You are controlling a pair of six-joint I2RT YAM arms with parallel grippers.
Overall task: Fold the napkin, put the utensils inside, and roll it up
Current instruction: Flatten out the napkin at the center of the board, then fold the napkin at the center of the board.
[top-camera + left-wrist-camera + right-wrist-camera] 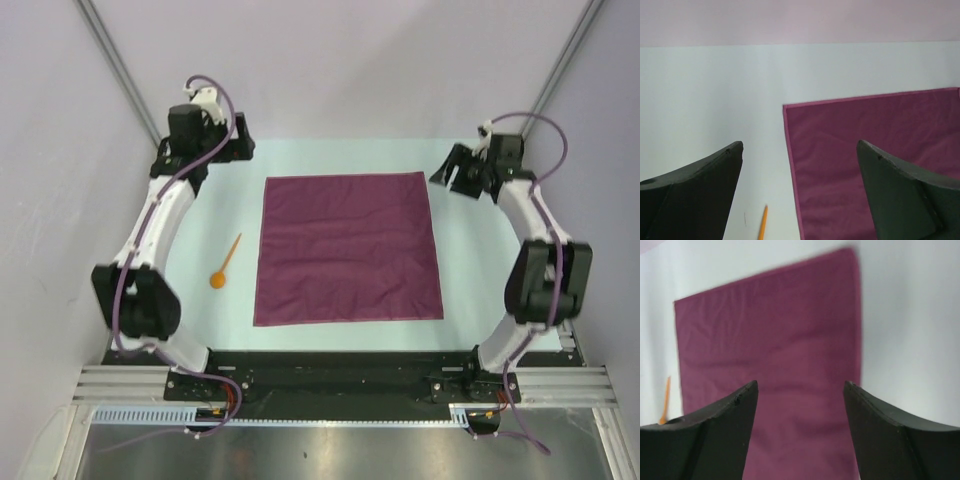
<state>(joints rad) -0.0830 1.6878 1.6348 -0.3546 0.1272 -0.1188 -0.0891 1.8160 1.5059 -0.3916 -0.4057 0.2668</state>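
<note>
The plum napkin (347,247) lies flat and unfolded in the middle of the pale table. The orange spoon (226,263) lies to its left, bowl towards the near edge, apart from the cloth. My left gripper (247,150) is open and empty above the table, just beyond the napkin's far left corner. In the left wrist view that gripper (800,145) frames the napkin's corner (865,135) and the spoon's handle tip (762,226). My right gripper (442,175) is open and empty by the far right corner. In the right wrist view that gripper (801,385) hovers over the napkin (775,330); the spoon (665,400) shows at the left edge.
Pale walls enclose the table at the back and both sides, with metal struts (115,70) in the far corners. The arm bases sit on a black rail (330,375) at the near edge.
</note>
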